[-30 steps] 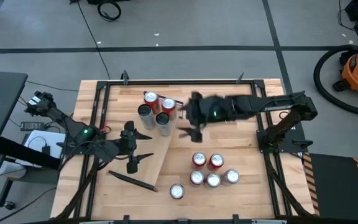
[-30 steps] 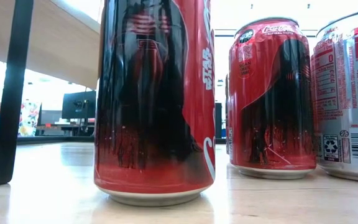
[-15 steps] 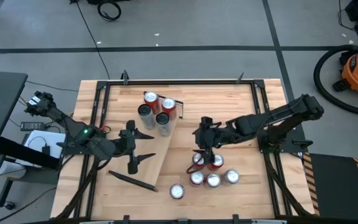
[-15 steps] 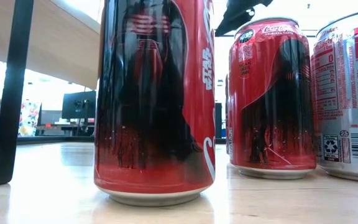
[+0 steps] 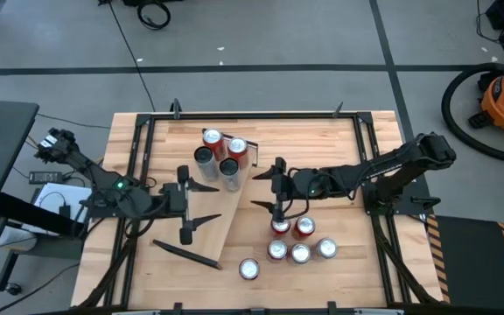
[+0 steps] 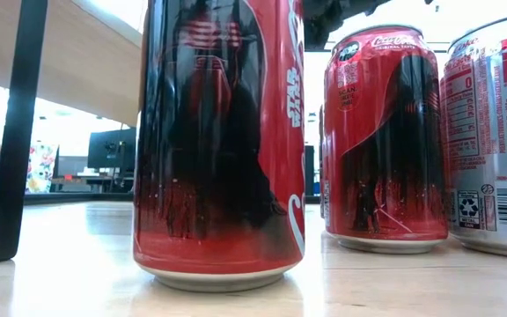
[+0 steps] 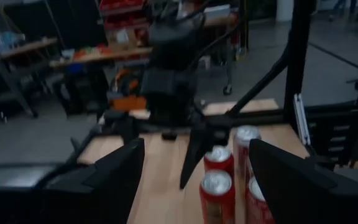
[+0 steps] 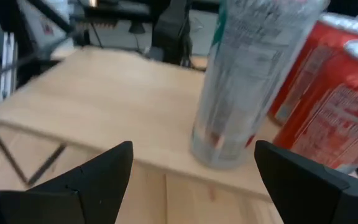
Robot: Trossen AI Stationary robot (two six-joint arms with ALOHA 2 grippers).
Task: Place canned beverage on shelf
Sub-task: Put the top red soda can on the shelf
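Shelf (image 5: 210, 206): pale wood plank raised above the table (image 5: 322, 140) on dark metal legs, left of centre, long axis running diagonally from the far-centre end down to the near-left end; a thin dark bar (image 5: 186, 255) shows at its near end. Four cans (image 5: 220, 155) stand upright in a tight cluster on its far end, two red tops and two darker ones. A second group of five cans (image 5: 297, 239) stands upright on the bare table to the right of the shelf, with one single can (image 5: 249, 269) nearer the front edge. Right pincer (image 5: 273, 184) hangs between the two groups, just beside the shelf's far end, fingers spread, nothing between them; in its wrist view a silver can (image 8: 253, 74) and red cans (image 8: 328, 93) on the plank edge sit straight ahead. Left pincer (image 5: 185, 203) is over the shelf's middle, fingers spread, empty.
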